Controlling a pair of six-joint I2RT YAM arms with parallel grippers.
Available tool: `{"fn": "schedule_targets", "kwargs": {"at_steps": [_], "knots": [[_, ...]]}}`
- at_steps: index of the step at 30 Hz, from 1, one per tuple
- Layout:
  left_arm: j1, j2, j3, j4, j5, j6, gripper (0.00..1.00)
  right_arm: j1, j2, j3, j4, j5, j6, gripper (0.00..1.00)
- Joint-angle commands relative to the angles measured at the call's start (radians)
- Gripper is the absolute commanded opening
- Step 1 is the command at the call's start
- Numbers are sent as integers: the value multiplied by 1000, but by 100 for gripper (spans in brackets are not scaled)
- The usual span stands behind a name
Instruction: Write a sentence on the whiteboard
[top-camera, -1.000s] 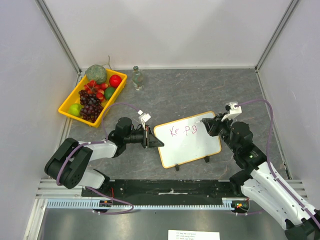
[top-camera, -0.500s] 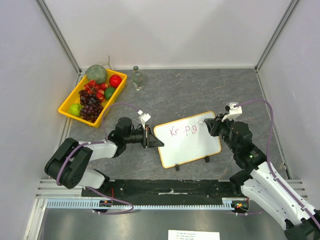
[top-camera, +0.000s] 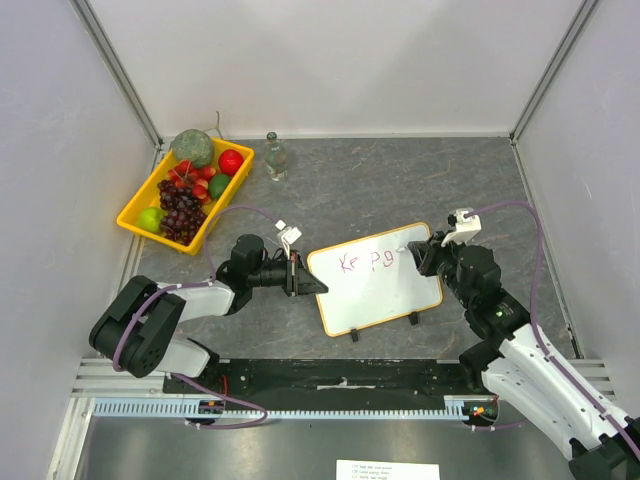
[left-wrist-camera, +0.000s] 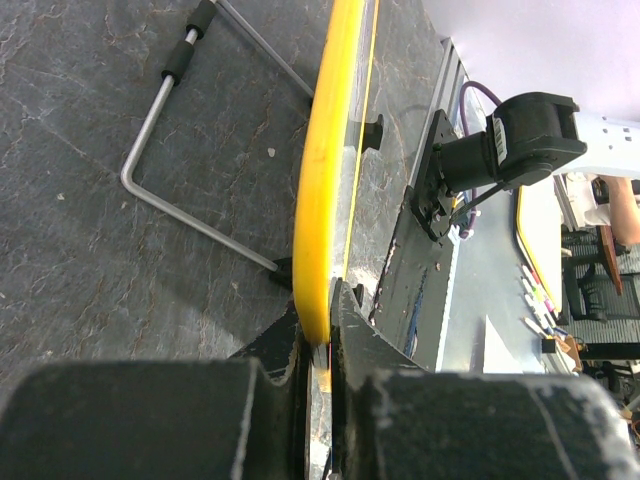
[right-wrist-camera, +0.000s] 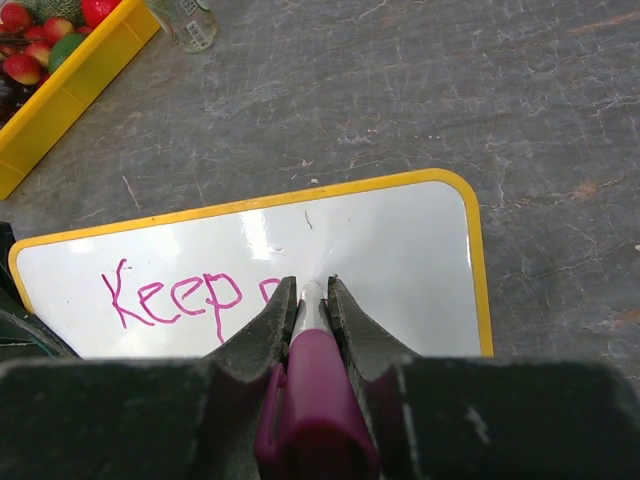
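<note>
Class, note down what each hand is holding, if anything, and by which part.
The left hand clamps the whiteboard by its yellow frame, on the left short edge. The right hand grips the magenta marker near its writing tip.

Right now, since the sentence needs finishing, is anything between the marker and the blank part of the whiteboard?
Nothing visible. The right claw holds the marker tip at the whiteboard just past the letters, and the white surface beyond is bare. The left claw only clamps the opposite edge.
</note>
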Motion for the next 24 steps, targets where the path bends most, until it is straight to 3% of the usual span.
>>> {"fn": "schedule_targets", "kwargs": {"at_steps": [1, 9, 24], "knots": [[-2, 17, -9, -93, -99, 132, 2, -4, 3, -16, 17, -18, -16, 0], [-2, 18, -9, -93, -99, 132, 2, -4, 0, -39, 0, -58, -21, 0], [-2, 20, -9, -93, -102, 131, 2, -4, -29, -49, -75, 8, -27, 0]]}}
